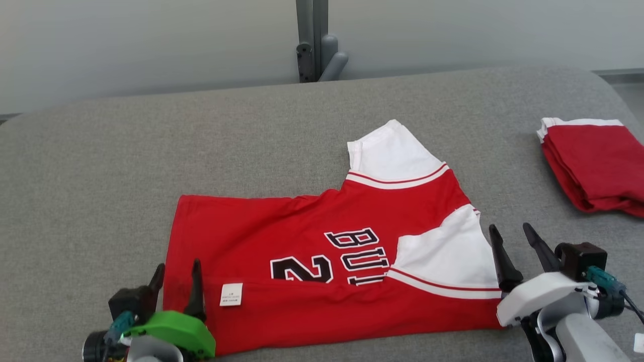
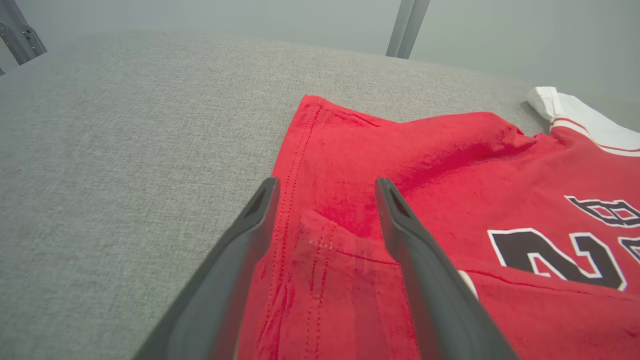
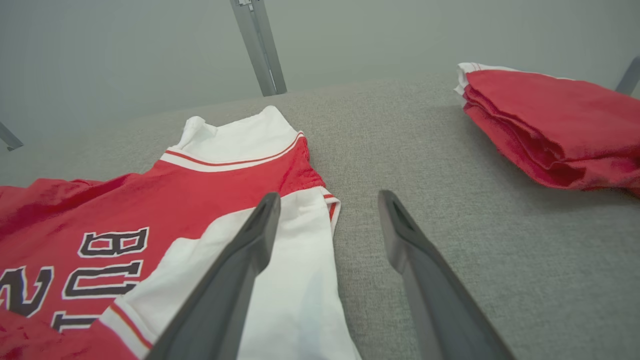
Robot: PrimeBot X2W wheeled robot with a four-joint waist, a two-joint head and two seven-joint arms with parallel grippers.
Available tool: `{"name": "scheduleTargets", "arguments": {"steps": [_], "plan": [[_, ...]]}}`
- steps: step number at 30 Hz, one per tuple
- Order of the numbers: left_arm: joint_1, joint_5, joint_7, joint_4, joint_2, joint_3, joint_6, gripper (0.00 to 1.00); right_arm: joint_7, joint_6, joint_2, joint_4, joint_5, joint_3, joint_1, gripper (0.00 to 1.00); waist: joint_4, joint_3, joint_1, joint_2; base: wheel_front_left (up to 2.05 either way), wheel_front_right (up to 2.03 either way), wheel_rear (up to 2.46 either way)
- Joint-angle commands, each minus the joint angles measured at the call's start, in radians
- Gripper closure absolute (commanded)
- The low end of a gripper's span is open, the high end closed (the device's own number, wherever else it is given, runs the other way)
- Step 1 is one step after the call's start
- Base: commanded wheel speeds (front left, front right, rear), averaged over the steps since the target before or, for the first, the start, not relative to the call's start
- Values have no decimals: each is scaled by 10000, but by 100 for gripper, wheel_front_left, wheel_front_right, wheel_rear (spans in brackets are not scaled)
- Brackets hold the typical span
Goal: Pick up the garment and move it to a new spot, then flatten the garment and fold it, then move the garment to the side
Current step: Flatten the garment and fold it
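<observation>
Lying part-folded on the grey table [image 1: 100,176], red jersey [image 1: 302,241] sits btwn both grippers. Left gripper [image 1: 178,265] straddles its hem edge w/ fingers apart. Right gripper [image 1: 509,227], also spread, straddles the white sleeve [image 1: 443,256] edge.

Can't read the white tag [image 1: 231,294] on the garment [image 1: 261,226], too small. Can't get the full black lettering [image 1: 352,241], partly covered by the folded white sleeve [image 1: 445,256] and the folded-over near edge. Losing the folded red pile [image 1: 593,166] past head view's right edge, and the garment past both wrist views' edges.

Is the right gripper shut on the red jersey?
No, the right gripper stands open beside the jersey, with nothing clamped between its fingers.
</observation>
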Motion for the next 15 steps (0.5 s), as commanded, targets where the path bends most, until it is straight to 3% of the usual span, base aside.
{"name": "scheduleTargets", "arguments": {"steps": [1,5,15], "plan": [[-308,72,2,24,53,-27,2,0,0,-12,-5,-44,-123,-5,-210,0,66,748,0,0,0,0,0],[-1660,532,2,496,177,-88,-42,0,0,-12,70,-163,-492,52,-1285,0,37,1509,0,0,0,0,0],[-4281,522,2,2881,472,42,-24,0,0,-12,-26,402,-799,974,-3769,0,-104,2512,0,0,0,0,0]]}}
